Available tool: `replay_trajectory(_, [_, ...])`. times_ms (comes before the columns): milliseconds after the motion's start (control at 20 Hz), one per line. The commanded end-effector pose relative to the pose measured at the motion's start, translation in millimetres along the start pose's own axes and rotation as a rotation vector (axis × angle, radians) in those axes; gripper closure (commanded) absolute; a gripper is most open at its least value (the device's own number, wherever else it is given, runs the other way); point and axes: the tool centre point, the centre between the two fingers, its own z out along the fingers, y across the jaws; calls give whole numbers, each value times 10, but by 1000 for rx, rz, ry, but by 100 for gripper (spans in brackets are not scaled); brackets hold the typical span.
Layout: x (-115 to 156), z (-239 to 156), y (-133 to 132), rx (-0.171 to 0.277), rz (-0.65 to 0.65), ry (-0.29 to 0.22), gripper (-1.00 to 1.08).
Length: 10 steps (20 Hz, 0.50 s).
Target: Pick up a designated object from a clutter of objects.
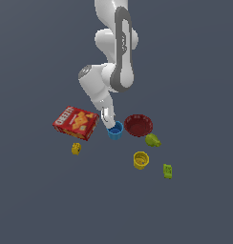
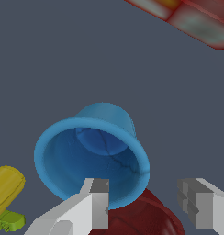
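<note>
My end effector (image 2: pixel 143 202) spread wide, one finger (image 2: pixel 96 202) inside the small bright blue tapered cup's (image 2: pixel 93 151) rim.

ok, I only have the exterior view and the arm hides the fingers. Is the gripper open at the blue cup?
Observer: Yes, in the wrist view the gripper is open. One finger lines up over the blue cup's mouth, and the other is outside the rim.
Operator: Anything inside the cup?
Observer: No, its bare blue bottom shows.
Operator: Anything close to the outer finger?
Observer: The red bowl shows right beside the cup, in the gap between the fingers. I can't tell if they touch.
</note>
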Motion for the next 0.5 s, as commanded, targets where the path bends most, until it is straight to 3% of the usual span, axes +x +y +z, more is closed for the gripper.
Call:
replay_trajectory(0, [15,12,25,2,19,2,-20])
replay_trajectory(450, [13,103,25,1,16,2,-20])
